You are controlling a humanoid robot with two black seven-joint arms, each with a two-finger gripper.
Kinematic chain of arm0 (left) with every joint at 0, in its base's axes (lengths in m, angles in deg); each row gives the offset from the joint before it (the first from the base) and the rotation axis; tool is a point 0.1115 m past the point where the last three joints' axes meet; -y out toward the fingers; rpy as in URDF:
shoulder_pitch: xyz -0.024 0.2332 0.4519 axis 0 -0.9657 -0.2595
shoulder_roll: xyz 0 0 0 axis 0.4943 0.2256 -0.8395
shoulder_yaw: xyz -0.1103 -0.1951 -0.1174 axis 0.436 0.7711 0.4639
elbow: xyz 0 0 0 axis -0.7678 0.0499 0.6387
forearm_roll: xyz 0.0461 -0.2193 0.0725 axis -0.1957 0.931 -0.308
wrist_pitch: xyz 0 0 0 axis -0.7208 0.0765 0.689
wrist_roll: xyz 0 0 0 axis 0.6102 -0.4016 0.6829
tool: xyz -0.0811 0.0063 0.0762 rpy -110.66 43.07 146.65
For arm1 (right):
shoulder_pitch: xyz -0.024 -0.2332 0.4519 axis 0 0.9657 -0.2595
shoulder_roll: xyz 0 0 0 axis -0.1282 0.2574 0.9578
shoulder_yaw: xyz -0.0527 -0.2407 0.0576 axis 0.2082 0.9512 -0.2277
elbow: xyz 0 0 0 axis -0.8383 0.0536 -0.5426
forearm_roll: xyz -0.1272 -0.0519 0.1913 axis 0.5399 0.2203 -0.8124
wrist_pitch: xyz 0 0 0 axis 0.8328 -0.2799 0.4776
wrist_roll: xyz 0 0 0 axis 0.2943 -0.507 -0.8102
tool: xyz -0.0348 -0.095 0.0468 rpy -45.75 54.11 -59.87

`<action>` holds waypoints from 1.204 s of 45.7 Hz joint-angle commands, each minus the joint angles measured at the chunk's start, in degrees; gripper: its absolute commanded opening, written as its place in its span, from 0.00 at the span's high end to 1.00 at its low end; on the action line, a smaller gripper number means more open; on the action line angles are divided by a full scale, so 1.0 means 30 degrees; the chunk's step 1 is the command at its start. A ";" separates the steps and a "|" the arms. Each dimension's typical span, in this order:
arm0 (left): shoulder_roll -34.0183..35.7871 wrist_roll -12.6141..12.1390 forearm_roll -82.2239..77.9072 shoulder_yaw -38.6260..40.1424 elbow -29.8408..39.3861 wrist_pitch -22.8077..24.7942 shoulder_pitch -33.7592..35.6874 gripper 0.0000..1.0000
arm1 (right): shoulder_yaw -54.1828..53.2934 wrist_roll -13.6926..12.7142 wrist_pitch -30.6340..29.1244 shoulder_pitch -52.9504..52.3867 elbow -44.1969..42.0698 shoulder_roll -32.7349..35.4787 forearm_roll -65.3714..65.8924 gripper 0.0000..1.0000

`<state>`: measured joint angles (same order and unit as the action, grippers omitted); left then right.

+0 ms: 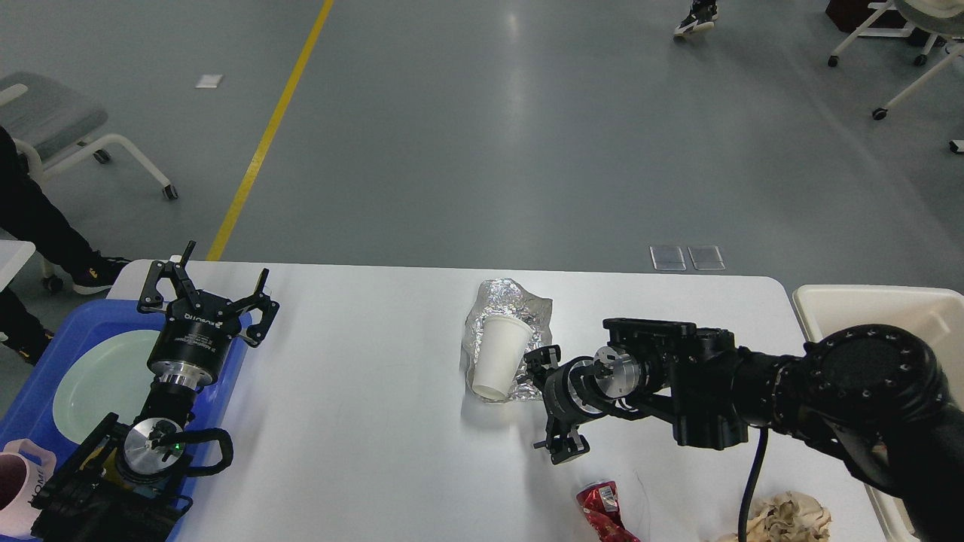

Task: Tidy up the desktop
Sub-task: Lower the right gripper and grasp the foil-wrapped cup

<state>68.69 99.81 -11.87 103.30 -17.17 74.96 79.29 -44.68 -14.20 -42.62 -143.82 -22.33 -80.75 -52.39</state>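
Just right of the white paper cup (498, 355), the right gripper (548, 399) lies low over the desktop (361, 421) with its fingers spread apart, one fingertip near the cup's side. That cup lies tilted on crumpled foil (520, 309) at mid-desktop, a crushed red can (600, 506) nearer than it. Far left of the cup, the left gripper (207, 290) stands splayed wide above a blue tray (30, 406).

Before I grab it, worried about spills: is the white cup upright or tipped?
Tipped: the white cup lies on its side on the crumpled foil, rim facing away from me.
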 commanded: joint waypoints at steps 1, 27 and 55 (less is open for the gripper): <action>-0.0001 0.0005 0.0000 0.0000 0.0000 0.0000 -0.0006 0.01 | -0.0393 -0.0147 -0.0366 0.0590 -0.1385 -0.0451 0.0122 0.01; -0.0001 0.0005 0.0029 0.0000 0.0000 0.0000 0.0023 0.01 | -0.2384 0.0176 -0.0894 0.1821 -0.2588 -0.0685 0.0210 0.67; -0.0001 0.0005 0.0000 0.0029 0.0000 0.0000 0.0023 0.01 | -0.2473 0.0058 -0.1539 0.1792 -0.2412 -0.0334 0.0269 1.00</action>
<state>68.68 99.82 -11.84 103.36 -17.17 74.96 79.30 -52.08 -13.99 -47.14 -138.41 -29.70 -81.81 -51.59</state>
